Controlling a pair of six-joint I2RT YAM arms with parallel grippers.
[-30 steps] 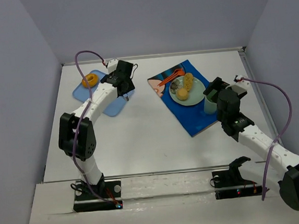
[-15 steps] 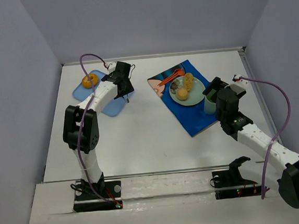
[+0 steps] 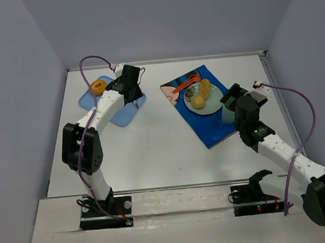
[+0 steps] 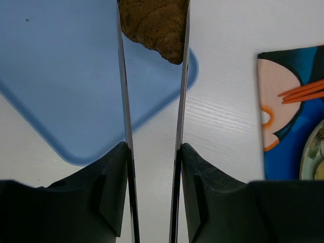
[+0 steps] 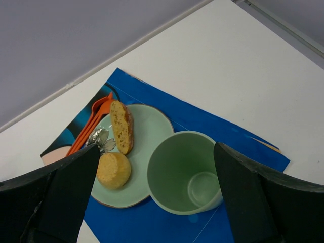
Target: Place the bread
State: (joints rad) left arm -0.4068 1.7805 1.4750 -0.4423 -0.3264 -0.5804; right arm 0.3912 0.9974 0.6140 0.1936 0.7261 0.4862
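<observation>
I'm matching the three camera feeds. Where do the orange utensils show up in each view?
Top external: the orange utensils are right of centre in the upper half, at the far-left corner of the blue placemat.
Left wrist: at the right edge, above mid-height.
Right wrist: left of centre.
Shared landmark: the blue placemat beneath them.

Table (image 3: 153, 150): bare between tray and mat, and along the near side.
Blue tray (image 4: 61, 66): mostly bare; doughnut (image 3: 97, 86) at far corner, left gripper (image 3: 134, 103) holding bread (image 4: 156, 28) over its right corner.
Mat (image 3: 206, 130): crowded by plate (image 5: 149, 124), cup (image 5: 182, 172) and orange cutlery (image 5: 91, 129); near corner bare.
</observation>
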